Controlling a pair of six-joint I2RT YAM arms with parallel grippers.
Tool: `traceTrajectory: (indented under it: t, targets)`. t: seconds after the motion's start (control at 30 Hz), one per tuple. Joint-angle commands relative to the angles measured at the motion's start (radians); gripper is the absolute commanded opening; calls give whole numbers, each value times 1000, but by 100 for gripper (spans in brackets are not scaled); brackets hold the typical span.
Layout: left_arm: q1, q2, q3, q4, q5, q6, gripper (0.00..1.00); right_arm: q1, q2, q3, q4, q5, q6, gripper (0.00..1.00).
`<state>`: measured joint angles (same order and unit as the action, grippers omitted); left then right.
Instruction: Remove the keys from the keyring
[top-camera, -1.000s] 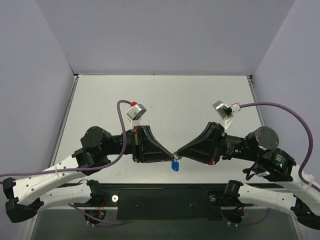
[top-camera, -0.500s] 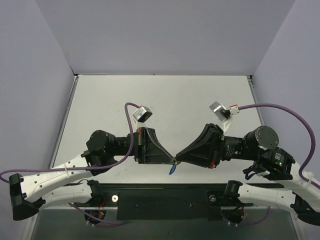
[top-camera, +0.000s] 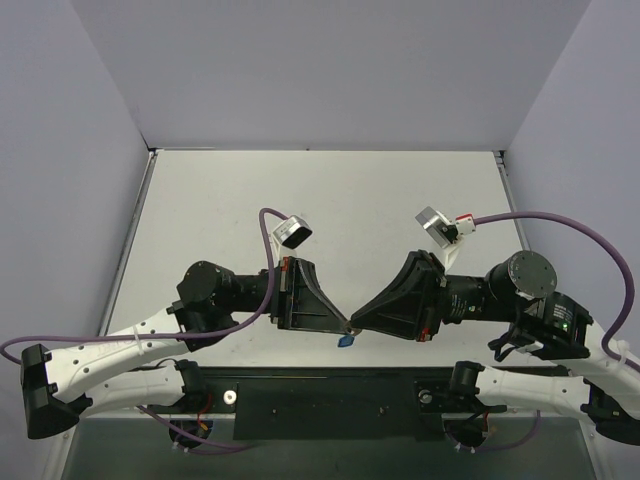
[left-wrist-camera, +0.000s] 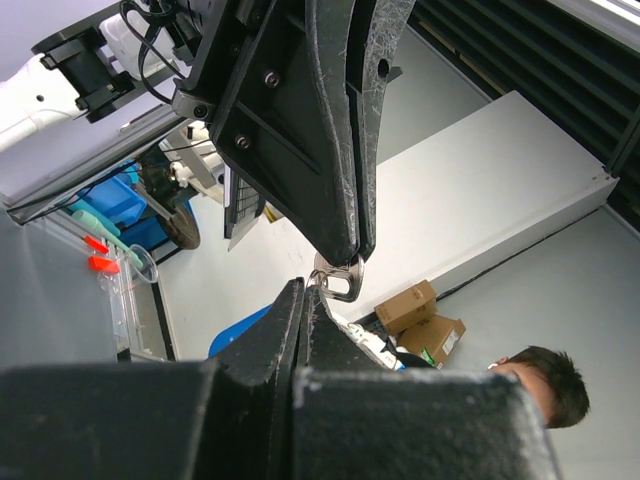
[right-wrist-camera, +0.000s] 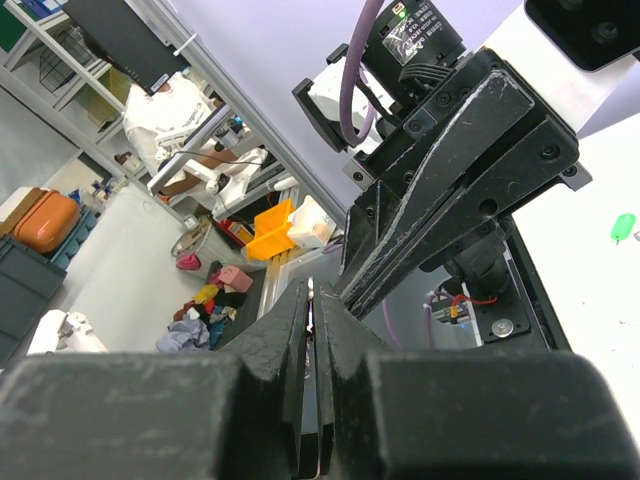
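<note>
Both grippers meet tip to tip above the table's near edge. My left gripper (top-camera: 346, 326) is shut on the thin metal ring of the keyring, whose blue tag (top-camera: 345, 341) hangs just below the tips. In the left wrist view my left gripper (left-wrist-camera: 305, 292) pinches the ring (left-wrist-camera: 317, 272), and part of the blue tag (left-wrist-camera: 240, 330) shows beside the finger. My right gripper (top-camera: 354, 324) is shut on the small silver key (left-wrist-camera: 338, 281), whose slotted head sticks out below its tips. In the right wrist view the right gripper (right-wrist-camera: 320, 290) pinches a thin sliver of metal.
A green tag (right-wrist-camera: 622, 226) lies on the white table (top-camera: 330, 200) in the right wrist view. The black front rail (top-camera: 330, 395) runs just under the grippers. Purple cables (top-camera: 560, 220) loop over both arms.
Both grippers have moved together towards the near edge and rolled at the wrist. The blue tag has swung and now shows its face at an angle.
</note>
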<state>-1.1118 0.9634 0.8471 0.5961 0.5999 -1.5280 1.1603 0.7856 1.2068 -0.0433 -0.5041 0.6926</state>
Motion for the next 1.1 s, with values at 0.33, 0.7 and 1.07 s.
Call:
traceTrajectory:
  t: [0.33,0.7,1.07]
  targets:
    - [-16,-12,50,-105,-14,110,0,15,6,65,-30,44,-39,0]
    - [-28,-32,76,-202,-31,178,0,15,4,74,-67,64,-50,0]
    - [-28,-60,95,-331,-106,267,0,13,-16,39,-92,151,-50,0]
